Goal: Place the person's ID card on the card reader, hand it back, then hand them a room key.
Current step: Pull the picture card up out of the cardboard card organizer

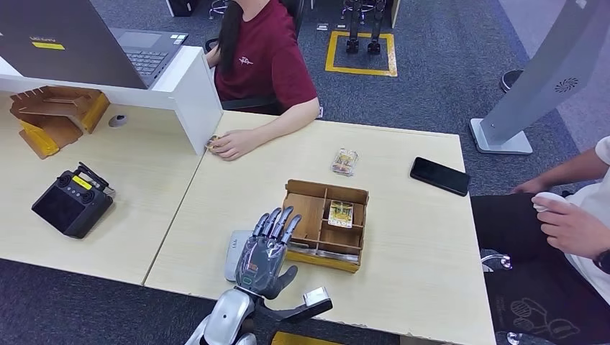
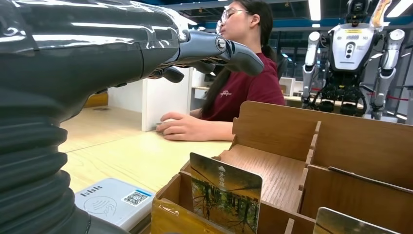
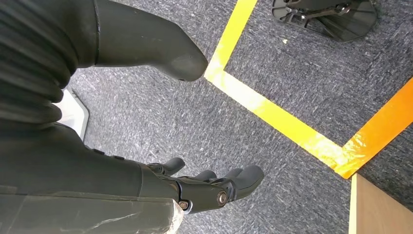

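Three cards matter here: two cards stand in the wooden organizer (image 1: 325,224) at worktop centre, and another card (image 1: 345,161) lies flat at about 12 o'clock from the box, well apart from it. I cannot tell which is the ID and which a room key. The left robot hand (image 1: 270,248) hovers released, fingers spread, holding nothing, above the organizer's 9 o'clock edge and the card reader (image 2: 113,201). Reaching in with fingers this wide could catch a divider and drag the light box (or tip a leaning card flat). The reader is largely hidden under the hand from above. The right robot hand (image 3: 209,187) hangs over carpet, loosely open and empty. The person's hand (image 1: 231,144) rests at 11 o'clock.
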Controlling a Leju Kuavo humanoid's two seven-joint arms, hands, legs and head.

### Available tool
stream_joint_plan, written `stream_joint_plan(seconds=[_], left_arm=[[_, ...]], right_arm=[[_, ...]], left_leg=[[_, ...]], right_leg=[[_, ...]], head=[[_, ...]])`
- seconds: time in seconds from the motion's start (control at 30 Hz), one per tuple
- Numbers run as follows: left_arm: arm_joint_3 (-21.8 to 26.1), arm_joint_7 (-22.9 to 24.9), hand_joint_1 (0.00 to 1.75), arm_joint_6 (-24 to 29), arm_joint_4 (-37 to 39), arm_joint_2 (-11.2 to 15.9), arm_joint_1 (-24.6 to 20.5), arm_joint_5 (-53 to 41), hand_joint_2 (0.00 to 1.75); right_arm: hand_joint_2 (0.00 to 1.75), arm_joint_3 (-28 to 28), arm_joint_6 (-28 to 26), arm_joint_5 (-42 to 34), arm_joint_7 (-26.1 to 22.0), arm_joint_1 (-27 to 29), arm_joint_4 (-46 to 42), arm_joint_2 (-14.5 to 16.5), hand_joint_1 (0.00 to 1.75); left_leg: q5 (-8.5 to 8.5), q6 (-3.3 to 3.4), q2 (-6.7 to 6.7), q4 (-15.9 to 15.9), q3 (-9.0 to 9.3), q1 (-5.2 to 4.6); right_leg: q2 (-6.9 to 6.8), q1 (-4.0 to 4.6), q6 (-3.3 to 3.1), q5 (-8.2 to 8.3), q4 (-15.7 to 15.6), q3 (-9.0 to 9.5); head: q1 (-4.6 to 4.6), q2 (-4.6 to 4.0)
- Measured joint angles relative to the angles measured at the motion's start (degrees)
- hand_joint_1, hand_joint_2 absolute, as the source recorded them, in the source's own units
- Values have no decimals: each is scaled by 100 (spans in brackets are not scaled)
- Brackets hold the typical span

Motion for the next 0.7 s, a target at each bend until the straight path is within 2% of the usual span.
stream_joint_plan(seconds=[0.7], left_arm=[[280, 11, 0, 66, 431, -138, -129, 0, 175]], right_arm=[[175, 174, 44, 0, 53, -32, -7, 16, 0]], left_leg=[[0, 0, 0, 0, 0, 0]], right_leg=[[0, 0, 0, 0, 0, 0]], head=[[0, 0]])
